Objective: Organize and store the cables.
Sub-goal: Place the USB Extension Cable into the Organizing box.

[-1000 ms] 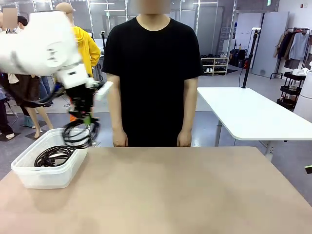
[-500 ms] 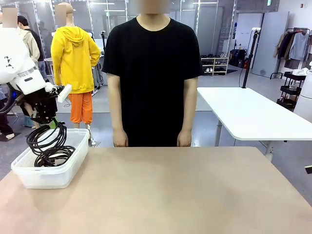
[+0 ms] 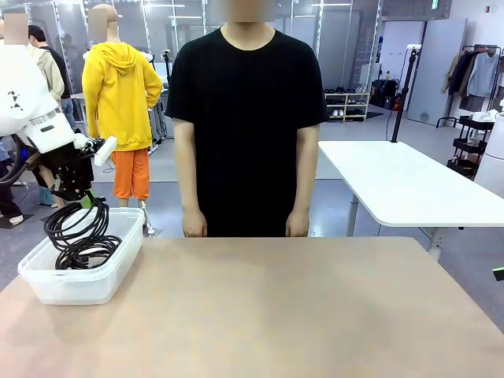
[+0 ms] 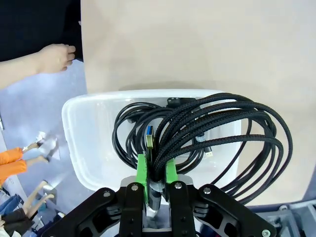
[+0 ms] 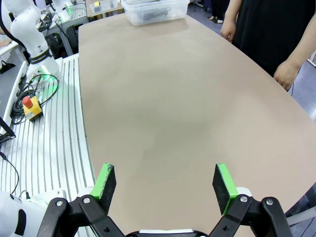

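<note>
Cables: our left gripper [image 4: 157, 170] is pinching one braided coil [image 4: 232, 133] above the clear bin [image 3: 47, 285] at the tabletop's left edge; our right gripper [image 5: 166, 185] is gaping, holding nothing.

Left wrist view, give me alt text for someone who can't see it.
The left gripper is shut on a coiled black braided cable, held over a clear plastic bin that has other black cables coiled inside. The bin sits at the edge of a tan table, and a person's hand hangs nearby.
</note>
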